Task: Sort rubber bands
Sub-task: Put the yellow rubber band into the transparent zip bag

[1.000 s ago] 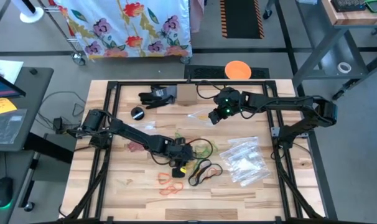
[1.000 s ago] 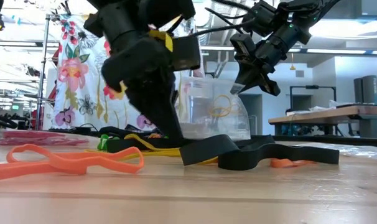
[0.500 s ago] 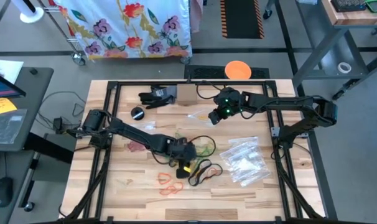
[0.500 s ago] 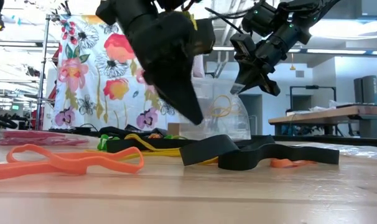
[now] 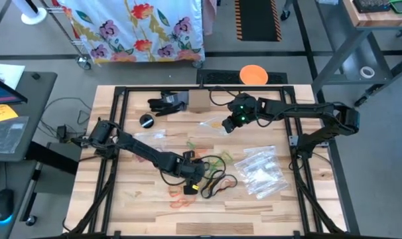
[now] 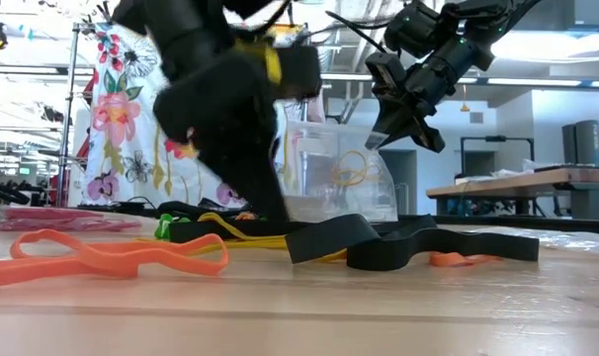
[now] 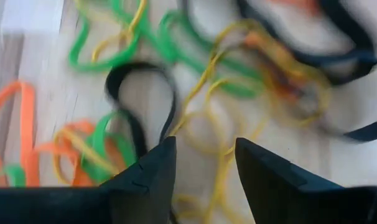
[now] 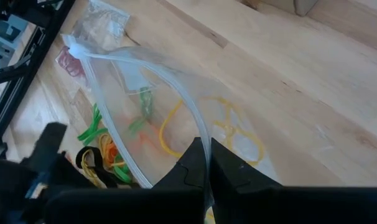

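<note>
Two grippers at the rubber bands (image 5: 211, 174).
Left gripper (image 7: 204, 163) hangs spread over the tangle, holding nothing; right gripper (image 8: 207, 163) pinches a clear bag (image 8: 139, 81) aloft.

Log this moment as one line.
left gripper: open over rubber bands | right gripper: shut on clear bag, raised
</note>
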Controlling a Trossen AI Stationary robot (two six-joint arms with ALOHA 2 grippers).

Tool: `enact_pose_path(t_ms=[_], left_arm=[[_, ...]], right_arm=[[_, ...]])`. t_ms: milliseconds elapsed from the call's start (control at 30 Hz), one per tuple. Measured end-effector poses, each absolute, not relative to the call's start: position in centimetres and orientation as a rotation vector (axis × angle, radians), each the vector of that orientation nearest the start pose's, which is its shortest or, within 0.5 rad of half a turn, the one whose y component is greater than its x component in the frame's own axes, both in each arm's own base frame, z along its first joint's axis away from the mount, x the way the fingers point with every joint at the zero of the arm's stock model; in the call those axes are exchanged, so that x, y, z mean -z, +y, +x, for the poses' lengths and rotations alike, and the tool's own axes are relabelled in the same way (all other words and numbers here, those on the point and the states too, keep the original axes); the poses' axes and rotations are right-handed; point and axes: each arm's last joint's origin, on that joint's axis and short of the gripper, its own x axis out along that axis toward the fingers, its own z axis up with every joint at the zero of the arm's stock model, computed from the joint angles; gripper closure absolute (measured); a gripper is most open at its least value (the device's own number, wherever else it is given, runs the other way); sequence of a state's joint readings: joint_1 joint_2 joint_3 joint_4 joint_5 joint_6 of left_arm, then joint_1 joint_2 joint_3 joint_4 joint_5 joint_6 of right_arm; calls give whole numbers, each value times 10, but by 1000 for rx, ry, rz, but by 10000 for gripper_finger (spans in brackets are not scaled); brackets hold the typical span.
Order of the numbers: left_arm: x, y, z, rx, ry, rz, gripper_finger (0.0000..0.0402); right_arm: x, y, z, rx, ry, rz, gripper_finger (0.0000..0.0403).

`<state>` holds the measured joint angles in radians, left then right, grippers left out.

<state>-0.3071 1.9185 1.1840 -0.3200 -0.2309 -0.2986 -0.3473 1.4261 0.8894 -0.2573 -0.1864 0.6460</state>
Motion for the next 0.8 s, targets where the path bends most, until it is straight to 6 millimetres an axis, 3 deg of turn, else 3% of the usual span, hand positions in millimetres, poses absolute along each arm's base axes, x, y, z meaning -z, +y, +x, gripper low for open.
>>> enact_pose_path(t_ms=[267, 433, 533, 633, 800], left_arm=[[-134, -98, 361, -62, 1043, -14, 256], [-135, -100, 360, -23, 1040, 29, 369], [-138, -103, 361, -7, 1046, 45, 391], [-151, -106, 361, -10, 1087, 85, 399], [-197, -116, 361, -52, 1051, 170, 400]], right_arm=[[-223, -94, 275, 398, 694, 820, 403], [-223, -94, 275, 398, 694, 820, 403], [-223, -94, 275, 398, 696, 820, 403], [-223, -94, 275, 398, 696, 819, 403], [-223, -94, 275, 397, 695, 818, 403]])
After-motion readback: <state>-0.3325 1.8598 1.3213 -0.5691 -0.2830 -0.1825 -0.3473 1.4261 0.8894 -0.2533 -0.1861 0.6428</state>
